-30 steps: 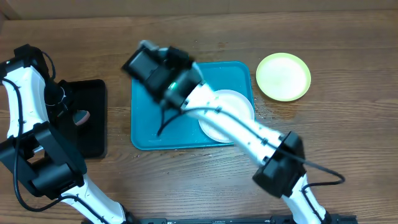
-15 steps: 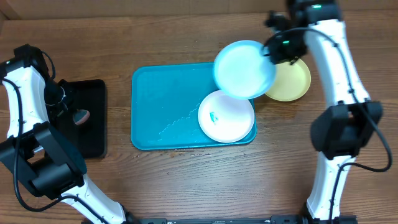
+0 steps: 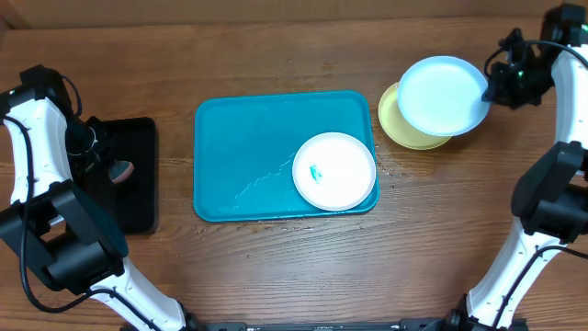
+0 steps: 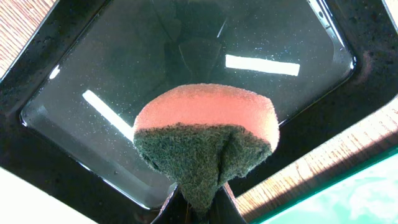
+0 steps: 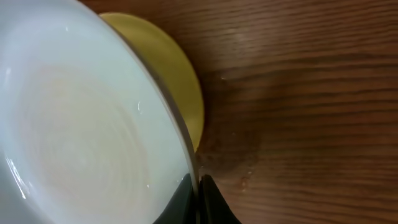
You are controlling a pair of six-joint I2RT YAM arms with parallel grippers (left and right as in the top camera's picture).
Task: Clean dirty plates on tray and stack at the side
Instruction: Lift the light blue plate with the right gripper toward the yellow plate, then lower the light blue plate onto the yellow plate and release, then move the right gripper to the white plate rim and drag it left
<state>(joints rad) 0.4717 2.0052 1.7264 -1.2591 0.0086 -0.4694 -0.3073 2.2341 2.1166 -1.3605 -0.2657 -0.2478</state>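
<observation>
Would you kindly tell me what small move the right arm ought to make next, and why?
Probably lower the pale cyan round plastic plate, pinched at its rim by the right pincer, onto the yellow-green round plastic plate on the table: it hangs partly over that plate, not yet set down for stacking.

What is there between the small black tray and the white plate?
In the overhead view: a strip of bare wooden table, then the teal tray's floor, bare except a wet streak. Nothing else separates the black tray and white plate.

Bright even light; strip-lamp glare on the black tray; soft shadows.
</observation>
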